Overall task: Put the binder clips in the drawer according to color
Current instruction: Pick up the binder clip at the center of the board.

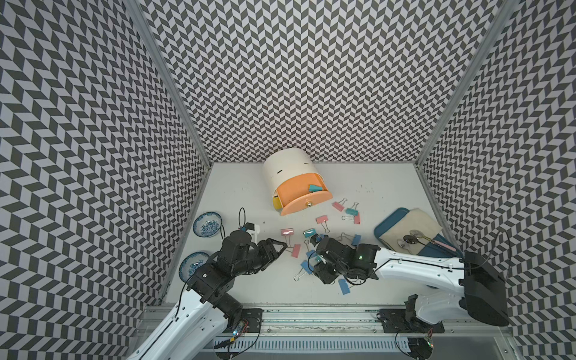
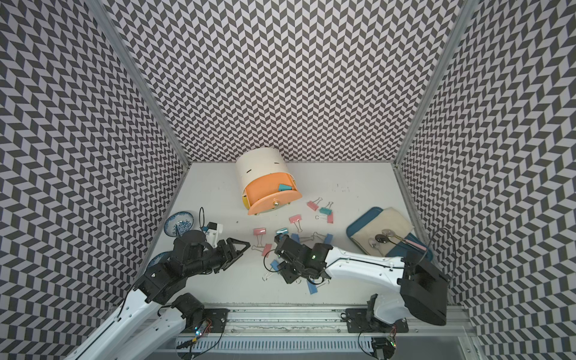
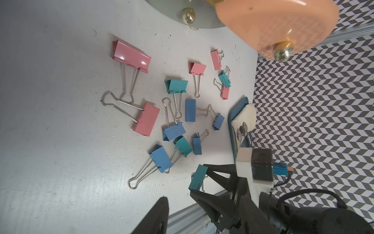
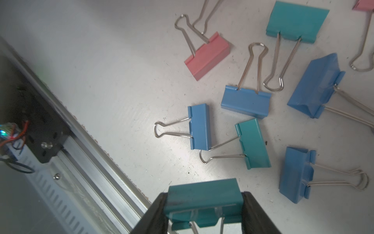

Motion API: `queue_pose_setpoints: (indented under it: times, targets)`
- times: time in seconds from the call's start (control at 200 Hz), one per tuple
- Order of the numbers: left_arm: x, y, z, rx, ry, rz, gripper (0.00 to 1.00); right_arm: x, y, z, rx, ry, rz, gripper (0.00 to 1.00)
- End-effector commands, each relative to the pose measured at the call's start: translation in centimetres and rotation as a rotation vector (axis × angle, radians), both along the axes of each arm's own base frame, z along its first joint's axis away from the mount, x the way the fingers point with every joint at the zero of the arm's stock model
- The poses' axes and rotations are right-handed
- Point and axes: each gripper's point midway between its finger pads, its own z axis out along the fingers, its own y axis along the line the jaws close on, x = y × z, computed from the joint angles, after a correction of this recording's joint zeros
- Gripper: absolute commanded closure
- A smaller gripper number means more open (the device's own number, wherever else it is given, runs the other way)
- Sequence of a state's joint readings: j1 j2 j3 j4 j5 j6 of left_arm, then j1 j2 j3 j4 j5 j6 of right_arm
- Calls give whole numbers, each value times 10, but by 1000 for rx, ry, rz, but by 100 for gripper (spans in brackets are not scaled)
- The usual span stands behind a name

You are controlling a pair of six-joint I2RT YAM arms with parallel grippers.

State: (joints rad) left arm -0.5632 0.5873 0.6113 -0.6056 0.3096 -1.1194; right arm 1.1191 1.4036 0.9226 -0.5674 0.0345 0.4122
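Pink, teal and blue binder clips lie scattered mid-table, among them a pink one (image 1: 287, 231), a teal one (image 1: 308, 232) and a blue one (image 1: 344, 286). My right gripper (image 4: 204, 204) is shut on a teal binder clip (image 4: 202, 196), held low above the pile (image 1: 317, 257). My left gripper (image 1: 277, 255) is open and holds nothing, just left of the pile, near a pink clip (image 1: 296, 250). Both of its fingers (image 3: 159, 212) show in the left wrist view. The orange drawer (image 1: 293, 193) stands pulled out of a cream round cabinet (image 1: 286, 165), with a teal clip (image 1: 315, 188) inside.
Two blue-patterned bowls (image 1: 207, 224) (image 1: 191, 265) sit at the left edge behind my left arm. A teal tray (image 1: 386, 219) with a cream cloth and spoons lies at the right. A metal rail (image 4: 97, 154) runs along the front edge.
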Motion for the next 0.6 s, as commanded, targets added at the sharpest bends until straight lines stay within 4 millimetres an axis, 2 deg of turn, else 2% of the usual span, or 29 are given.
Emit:
queue_pose_setpoints:
  times: [0.0,0.235,0.386,0.591]
  targets:
    - [7,-4,29,-28,-82,-10,40,13,5,41,92,-38,-43,52]
    - [16,-12,51,-30,-120,-29,40,43,0,106,228,-103,-117,54]
    - [23,-16,73,-38,-161,-40,40,62,-7,148,316,-163,-153,54]
    - [37,-33,105,-74,-220,-103,39,93,-14,192,397,-195,-183,56]
